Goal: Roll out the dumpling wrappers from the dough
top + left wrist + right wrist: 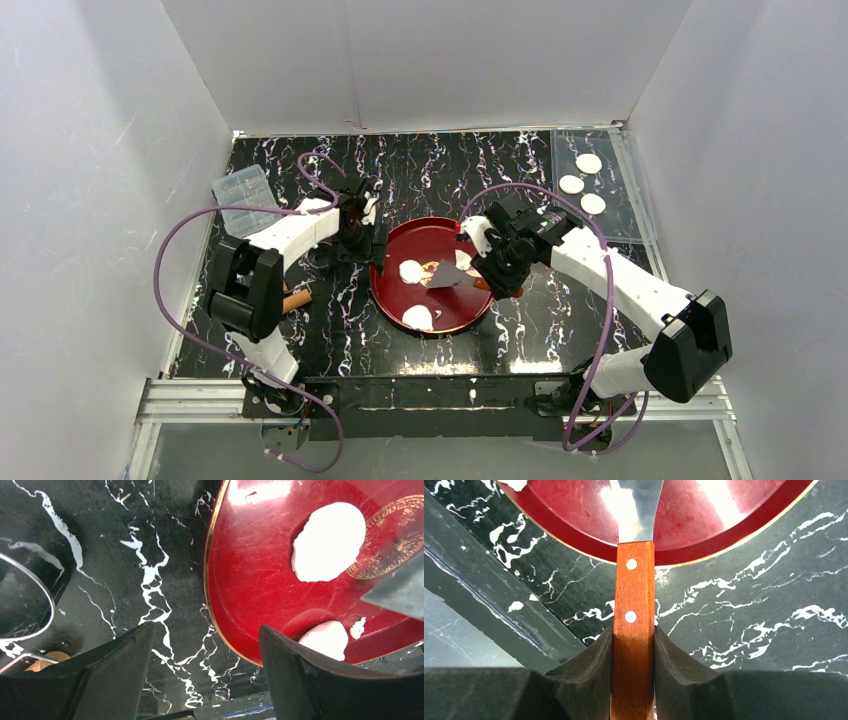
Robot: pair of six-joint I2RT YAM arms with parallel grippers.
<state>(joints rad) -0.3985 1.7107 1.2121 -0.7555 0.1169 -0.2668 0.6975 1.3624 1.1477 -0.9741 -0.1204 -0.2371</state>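
Note:
On the red plate (385, 300) lie pieces of white dough: a flattened piece (411, 270), a lump (418, 317) and a small bit (463, 260). My right gripper (497, 268) is shut on the wooden handle (634, 605) of a scraper, its metal blade (447, 277) lying over the plate's middle. My left gripper (372, 240) hangs open at the plate's left rim (212, 605), holding nothing. In the left wrist view the flattened dough (327, 540) lies ahead and the lump (325, 637) is half hidden by the right finger. Three round dumpling wrappers (571, 184) lie at the back right.
The wrappers rest on a clear sheet (620, 220). A clear plastic box (243, 198) sits at the back left. A wooden rolling pin (295, 300) lies by the left arm. A metal ring (42, 585) lies left of the left gripper.

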